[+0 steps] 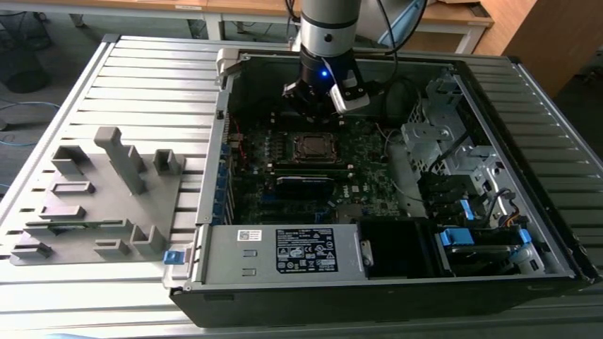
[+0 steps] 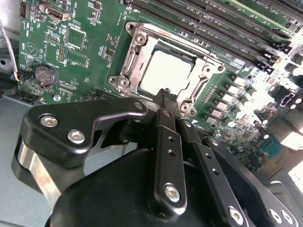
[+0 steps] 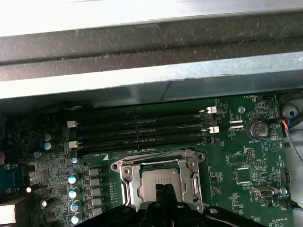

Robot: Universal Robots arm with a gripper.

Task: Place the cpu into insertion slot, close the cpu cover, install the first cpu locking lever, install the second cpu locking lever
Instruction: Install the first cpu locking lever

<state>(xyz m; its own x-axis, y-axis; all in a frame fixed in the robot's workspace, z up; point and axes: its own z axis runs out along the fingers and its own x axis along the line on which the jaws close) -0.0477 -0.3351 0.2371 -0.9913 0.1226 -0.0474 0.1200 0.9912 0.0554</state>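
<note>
On a ribbed grey metal table [image 1: 141,78] stands an open computer case [image 1: 396,279], and we use its motherboard [image 2: 80,56] as our landmark. The insertion slot [image 2: 135,61] sits near the middle of this board, beside the long memory slots [image 3: 142,130]. The cpu [image 2: 163,71] already lies inside the slot, with the cpu cover [image 2: 208,78] closed around it. Our gripper [image 2: 164,93] hangs just above the slot's edge, fingers pressed together and holding nothing. We judge that a careless descent here could scratch the chip or bend the cover.

Silver-grey cpu [image 2: 163,71] flat in insertion slot [image 2: 133,45], cpu cover [image 2: 201,82] closed over it.
</note>
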